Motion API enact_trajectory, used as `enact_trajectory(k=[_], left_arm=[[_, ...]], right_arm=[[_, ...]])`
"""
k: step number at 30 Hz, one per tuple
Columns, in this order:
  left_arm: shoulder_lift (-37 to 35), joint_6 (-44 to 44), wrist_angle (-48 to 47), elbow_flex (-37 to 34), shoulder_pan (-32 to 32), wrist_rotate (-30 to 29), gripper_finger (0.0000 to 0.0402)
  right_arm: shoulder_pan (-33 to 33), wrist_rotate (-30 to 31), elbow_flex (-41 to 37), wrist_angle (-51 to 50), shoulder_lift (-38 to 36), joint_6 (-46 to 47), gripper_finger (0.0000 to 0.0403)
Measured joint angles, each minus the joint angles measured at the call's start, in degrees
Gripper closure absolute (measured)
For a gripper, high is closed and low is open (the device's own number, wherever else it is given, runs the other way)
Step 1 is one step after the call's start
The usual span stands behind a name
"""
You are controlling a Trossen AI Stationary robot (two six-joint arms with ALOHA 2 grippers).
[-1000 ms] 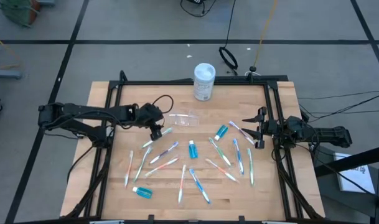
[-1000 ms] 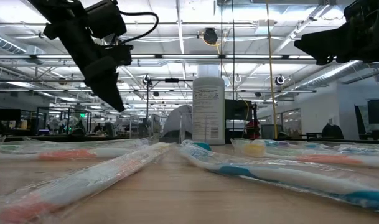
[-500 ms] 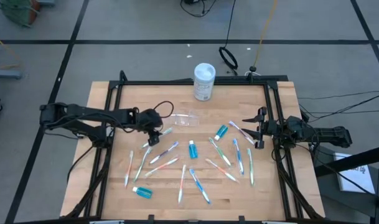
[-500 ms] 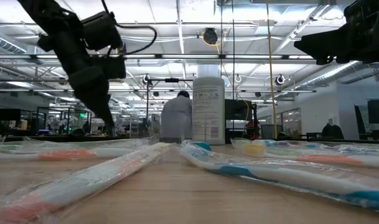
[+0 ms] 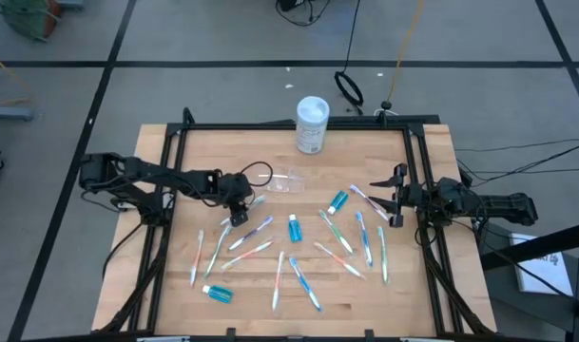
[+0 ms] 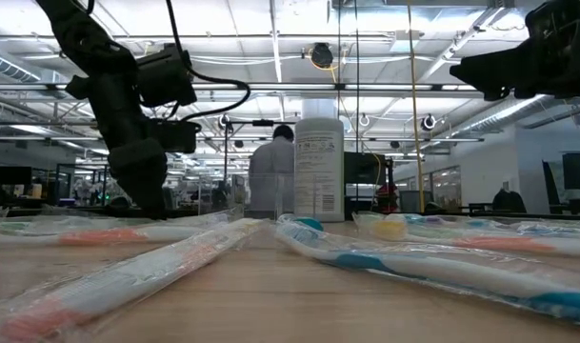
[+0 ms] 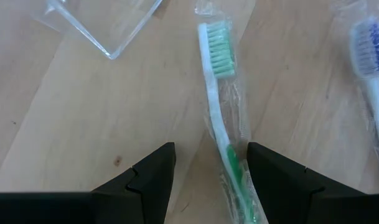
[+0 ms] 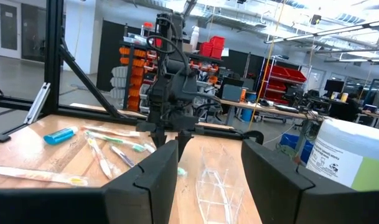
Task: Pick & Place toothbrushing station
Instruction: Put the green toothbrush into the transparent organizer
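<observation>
Left of centre on the pale wooden table (image 5: 175,152), my left gripper (image 5: 238,210) is down low with its dark fingers spread, straddling a slim green-bristled toothbrush (image 7: 221,118) in crinkled clear wrap. Just beyond lies the clear plastic cup (image 5: 284,181), tipped on its side. My right gripper (image 5: 381,201) waits at the right edge, fingers apart.

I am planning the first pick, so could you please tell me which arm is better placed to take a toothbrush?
The left. Its gripper is low over the table, jaws open astride the green-bristled toothbrush. The right gripper hovers open at the table's right edge, with nothing between its jaws.
</observation>
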Motion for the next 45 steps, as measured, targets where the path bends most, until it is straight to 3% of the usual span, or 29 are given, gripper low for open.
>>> enact_trajectory(k=[4, 12, 21, 32, 35, 45], left_arm=[[-1.34, 0.03, 0.61, -0.19, 0.0, -0.09, 0.0192], [-1.61, 0.3, 10.98, -0.16, 0.0, -3.24, 0.0192], [-1.59, 2.55, 9.64, -0.13, -0.8, -4.31, 0.0192], [6.61, -2.16, 10.22, 0.28, -1.4, -6.1, 0.0198], [6.99, -2.12, 10.08, 0.2, -1.4, -5.71, 0.0224], [1.16, -1.62, 6.7, -0.3, -1.93, -5.64, 0.0363]], right_arm=[[0.0, -0.02, -0.01, 0.05, 0.0, 0.3, 0.0234], [0.0, 0.0, 0.0, 0.04, 0.0, 0.39, 0.0234], [0.01, 0.0, -0.01, 0.05, 0.0, 0.29, 0.0234], [-0.02, -0.02, 0.0, -0.01, 0.0, 0.31, 0.0234], [-0.02, 0.0, 0.0, -0.1, 0.0, 0.26, 0.0234], [-0.02, 0.03, 0.0, -0.44, 0.0, 0.24, 0.0234]])
